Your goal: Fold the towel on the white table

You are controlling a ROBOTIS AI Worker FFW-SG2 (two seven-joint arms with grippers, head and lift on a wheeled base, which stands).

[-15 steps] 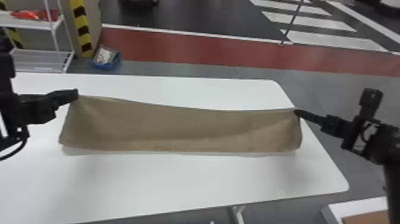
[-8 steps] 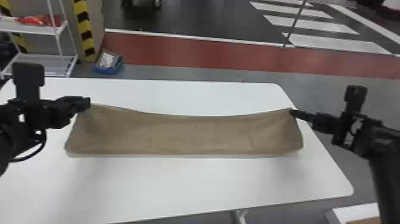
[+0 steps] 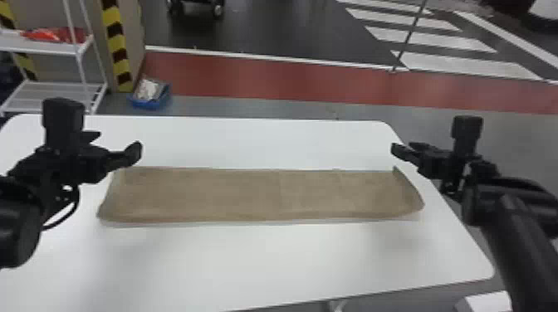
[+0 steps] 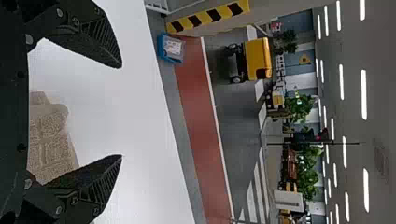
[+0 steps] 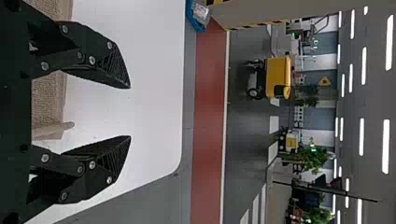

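A brown towel (image 3: 265, 195) lies on a white table (image 3: 249, 265) as a long, narrow band running from side to side, its long edges nearly straight. Its right end slants, and the far right corner seems to stand up slightly in a small peak (the right wrist view shows a ridge in the cloth there). Two black robot arms reach over the table, one at each side. The left gripper (image 3: 118, 144) is near the towel's far left corner, its two fingers spread wide with nothing between the tips. The right gripper (image 3: 403, 148) is near the far right corner, and its fingers are also well apart and empty. How high either one is above the cloth is hard to judge. Beyond the table, on the left, stands a white wire shelf (image 3: 41, 46) bearing something red (image 3: 54, 35), and beside it is a post (image 3: 116, 45) striped in yellow and black. A blue box (image 3: 151, 103) with pale contents sits on the gray floor near the post. Farther off, a red strip (image 3: 265, 83) crosses the floor, with white crosswalk stripes (image 3: 461, 64) beyond it on the right. The left wrist view also shows a yellow cart (image 4: 257, 58) and green plants (image 4: 307, 179) in the background.
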